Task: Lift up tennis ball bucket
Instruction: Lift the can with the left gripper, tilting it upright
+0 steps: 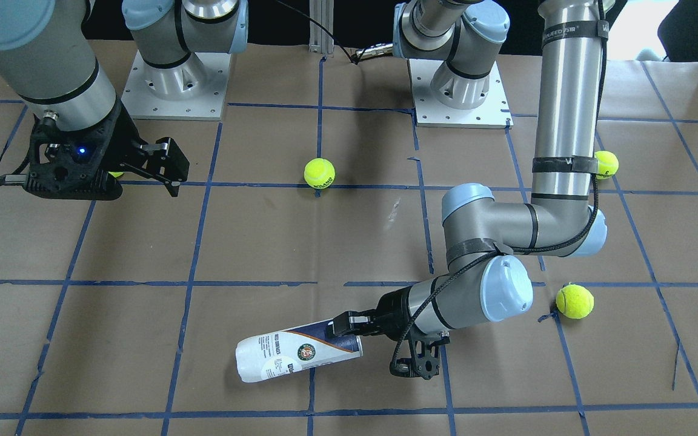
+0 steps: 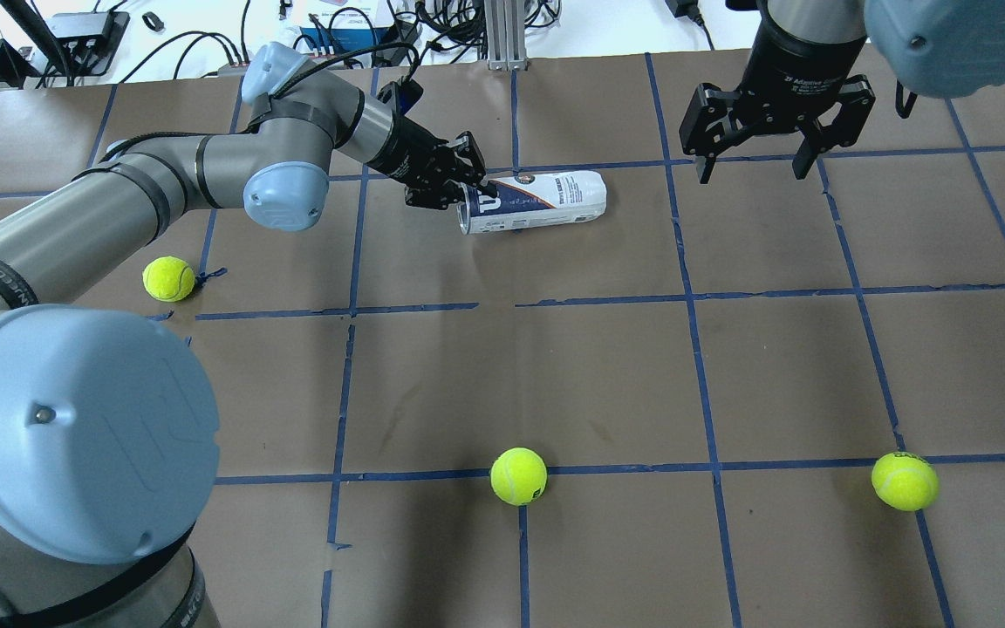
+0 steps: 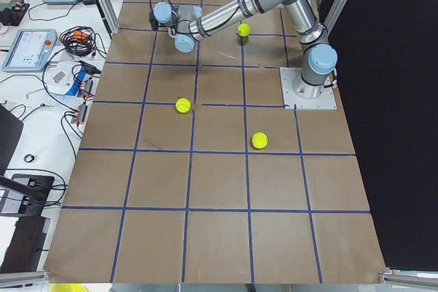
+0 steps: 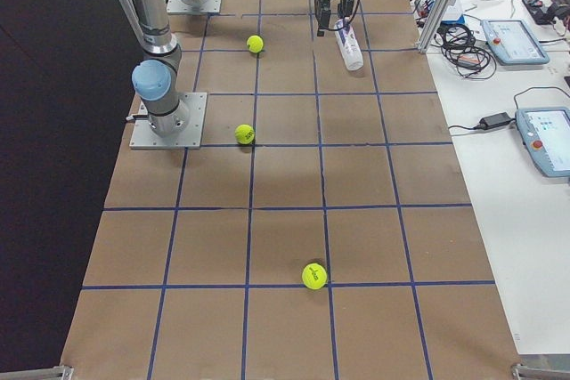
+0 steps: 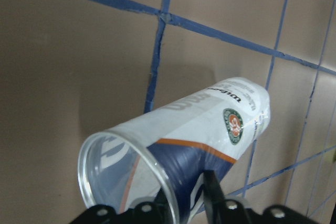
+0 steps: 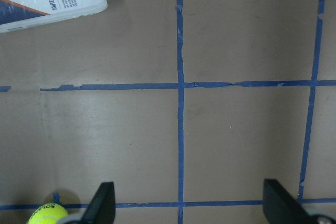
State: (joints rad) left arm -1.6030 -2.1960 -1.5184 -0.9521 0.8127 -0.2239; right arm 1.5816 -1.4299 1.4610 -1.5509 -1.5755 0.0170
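- While the tennis ball bucket (image 2: 546,199) lies on its side on the brown-papered table (image 2: 555,375), my left gripper (image 2: 473,185) sits right at its open mouth, on the side of the table far from my bases.
- My left fingers (image 5: 211,195) are drawn narrow on the clear rim. One seems to reach inside the mouth and the other presses the navy part of the label outside, so the wall is between them but not yet pinched.
- The bucket's closed white end points toward my right side and rests on the paper. Whether the open end is off the paper, I cannot tell.
- My right gripper (image 2: 755,166) hangs above the table with its fingers spread wide over bare paper, near the bucket's closed end but not touching it.
- One tennis ball (image 2: 169,278) lies close by my left forearm.
- A second ball (image 2: 518,476) and a third ball (image 2: 905,481) lie nearer my bases, well apart from the bucket.
- Blue tape lines (image 2: 703,296) cross the paper in a grid, and the bucket lies across one of them.
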